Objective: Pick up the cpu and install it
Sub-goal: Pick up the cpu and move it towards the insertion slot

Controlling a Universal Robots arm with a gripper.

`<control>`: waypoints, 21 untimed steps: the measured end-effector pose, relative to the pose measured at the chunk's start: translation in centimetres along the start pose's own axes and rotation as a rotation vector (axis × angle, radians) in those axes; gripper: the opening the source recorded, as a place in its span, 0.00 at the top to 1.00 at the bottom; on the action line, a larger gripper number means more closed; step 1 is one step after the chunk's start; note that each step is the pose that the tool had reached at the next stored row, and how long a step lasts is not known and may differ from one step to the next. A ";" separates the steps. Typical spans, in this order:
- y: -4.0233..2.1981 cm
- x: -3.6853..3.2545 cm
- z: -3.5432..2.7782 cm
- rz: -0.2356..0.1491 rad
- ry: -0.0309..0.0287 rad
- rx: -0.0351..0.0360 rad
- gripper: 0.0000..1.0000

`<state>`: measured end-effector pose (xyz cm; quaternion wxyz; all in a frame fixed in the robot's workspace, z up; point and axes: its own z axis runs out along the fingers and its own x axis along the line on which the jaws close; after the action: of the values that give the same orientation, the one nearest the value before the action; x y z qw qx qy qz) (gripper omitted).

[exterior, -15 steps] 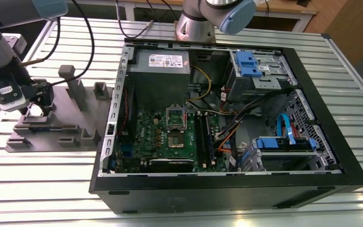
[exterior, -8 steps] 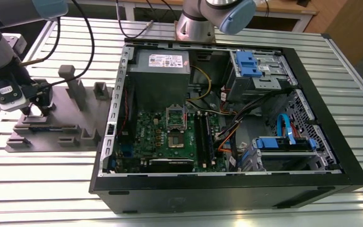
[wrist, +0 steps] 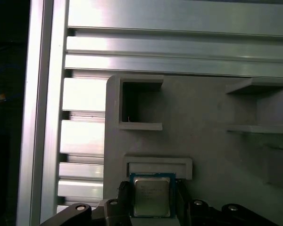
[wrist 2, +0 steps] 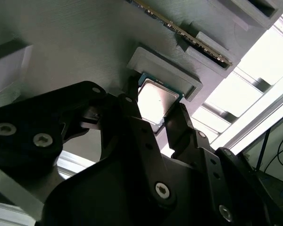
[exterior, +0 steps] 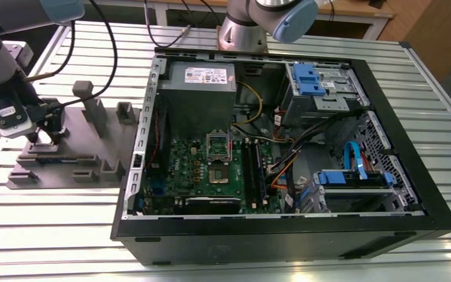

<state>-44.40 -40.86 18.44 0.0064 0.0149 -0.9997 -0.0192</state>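
The cpu (wrist 2: 155, 100), a small square chip with a pale metal top, lies against the raised lip of a nest on the grey plastic fixture (wrist 2: 85, 42). My gripper (wrist 2: 156, 115) has a dark finger pressed against each of two opposite edges of the chip. In the first wrist view the cpu (wrist: 152, 197) sits between the same two fingers, just below the nest's lip. In the exterior view my gripper (exterior: 44, 140) reaches down onto the fixture (exterior: 69, 158) at that view's left, outside the open computer case. The motherboard's socket (exterior: 220, 174) lies inside the case.
The open black computer case (exterior: 280, 226) holds a power supply (exterior: 200, 79), blue drive brackets (exterior: 308, 79) and loose cables. Upright grey posts (exterior: 92, 106) rise from the fixture near my gripper. Everything rests on a slatted aluminium table (exterior: 53, 211). A second arm base (exterior: 245, 32) stands behind the case.
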 end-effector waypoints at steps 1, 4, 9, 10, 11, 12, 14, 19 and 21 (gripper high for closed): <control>0.00 0.00 -0.09 0.000 -0.0001 0.0000 0.53; 0.02 0.01 -0.46 0.000 0.0000 0.0000 0.53; 0.04 0.01 -1.15 0.000 -0.0001 -0.0001 0.53; 0.05 0.02 -1.29 0.000 0.0000 -0.0001 0.53; 0.05 0.02 -1.42 0.000 0.0000 0.0000 0.53; 0.06 0.02 -1.55 0.000 -0.0001 -0.0001 0.53; 0.07 0.02 -1.85 0.000 0.0001 0.0000 0.53; 0.10 0.03 -2.60 0.000 0.0000 -0.0001 0.53; 0.11 0.04 -2.95 0.000 0.0002 0.0000 0.53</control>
<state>-44.40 -40.86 21.39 0.0065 0.0149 -0.9997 -0.0193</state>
